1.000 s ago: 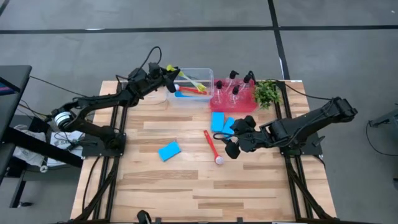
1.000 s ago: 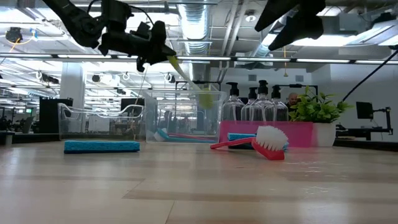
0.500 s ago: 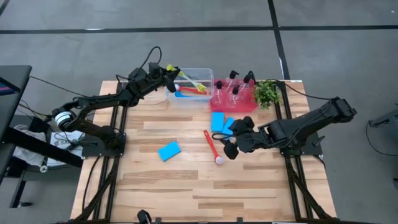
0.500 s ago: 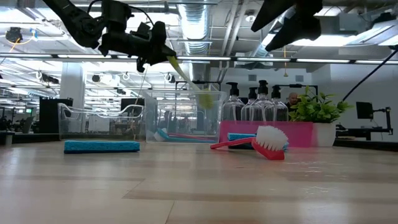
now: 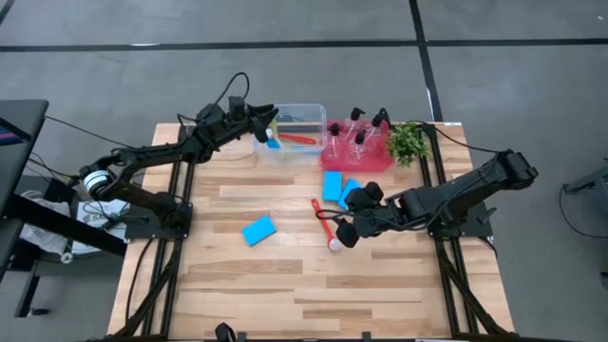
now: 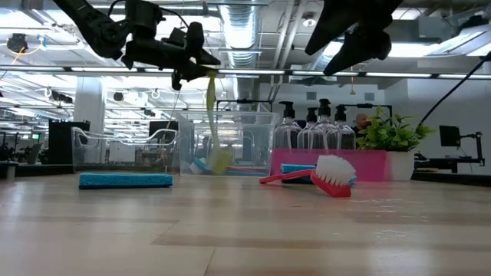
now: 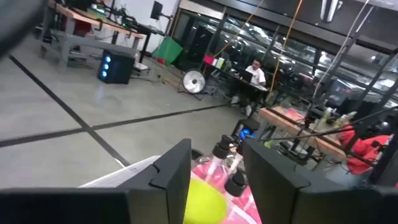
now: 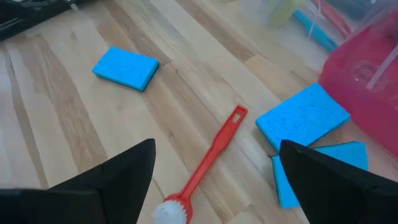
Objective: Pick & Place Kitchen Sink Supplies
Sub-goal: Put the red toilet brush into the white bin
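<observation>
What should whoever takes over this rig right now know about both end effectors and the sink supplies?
Left end effector: above the clear plastic tub, just letting go of the yellow-green long-handled brush.
Right end effector: open, empty, over the red long-handled brush.
Done: four clear pump bottles in the red tray; red and blue brushes in the tub.
Left: red brush and three bright blue sponges, two near the tray, one mid-table.

My left gripper (image 5: 269, 122) is stretched far forward and held high, its fingers (image 7: 163, 182) parted. My right gripper (image 5: 344, 224) is lower and nearer to my base, tilted downward, its fingers (image 8: 118, 169) spread wide with nothing between them.
</observation>
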You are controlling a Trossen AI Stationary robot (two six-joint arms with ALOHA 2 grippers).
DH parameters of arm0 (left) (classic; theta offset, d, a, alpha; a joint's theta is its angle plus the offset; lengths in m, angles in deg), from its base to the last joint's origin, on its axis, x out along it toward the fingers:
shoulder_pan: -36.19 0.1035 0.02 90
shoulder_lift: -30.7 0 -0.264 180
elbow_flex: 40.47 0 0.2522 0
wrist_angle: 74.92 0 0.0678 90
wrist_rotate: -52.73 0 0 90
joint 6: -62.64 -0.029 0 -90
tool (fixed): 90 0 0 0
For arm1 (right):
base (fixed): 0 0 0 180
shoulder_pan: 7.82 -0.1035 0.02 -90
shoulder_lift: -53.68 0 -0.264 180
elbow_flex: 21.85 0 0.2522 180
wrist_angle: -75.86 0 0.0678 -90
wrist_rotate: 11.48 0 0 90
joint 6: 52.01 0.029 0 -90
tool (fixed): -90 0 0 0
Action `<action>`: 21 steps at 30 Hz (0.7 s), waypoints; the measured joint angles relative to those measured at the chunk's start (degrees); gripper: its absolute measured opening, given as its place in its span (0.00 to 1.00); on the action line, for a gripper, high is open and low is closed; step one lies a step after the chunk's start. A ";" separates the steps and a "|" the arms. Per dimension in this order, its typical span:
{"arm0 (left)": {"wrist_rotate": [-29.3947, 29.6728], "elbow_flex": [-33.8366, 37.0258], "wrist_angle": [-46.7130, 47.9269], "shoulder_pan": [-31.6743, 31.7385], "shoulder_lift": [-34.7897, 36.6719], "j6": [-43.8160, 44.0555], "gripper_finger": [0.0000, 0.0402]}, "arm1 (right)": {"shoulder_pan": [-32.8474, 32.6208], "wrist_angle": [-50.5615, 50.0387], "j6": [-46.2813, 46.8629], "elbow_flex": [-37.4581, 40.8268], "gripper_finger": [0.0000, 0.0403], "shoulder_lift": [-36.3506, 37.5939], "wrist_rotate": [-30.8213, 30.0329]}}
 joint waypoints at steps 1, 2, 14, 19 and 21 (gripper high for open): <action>-0.10 0.00 0.11 0.00 0.00 0.08 0.38 | 0.00 0.07 -0.01 0.00 0.83 -0.01 0.05; -0.25 0.00 0.07 -0.02 0.00 0.14 0.39 | 0.00 0.08 -0.01 0.00 0.83 -0.01 0.03; -1.03 0.00 0.11 -0.52 0.00 2.74 0.44 | 0.00 0.09 0.12 0.00 0.83 0.04 0.03; -2.06 0.00 0.00 -1.34 0.00 2.68 0.42 | -0.05 0.09 0.13 0.00 0.83 0.02 0.03; -2.07 0.00 -0.30 -1.38 0.00 2.68 0.42 | -0.04 0.09 0.12 0.00 0.83 0.04 0.03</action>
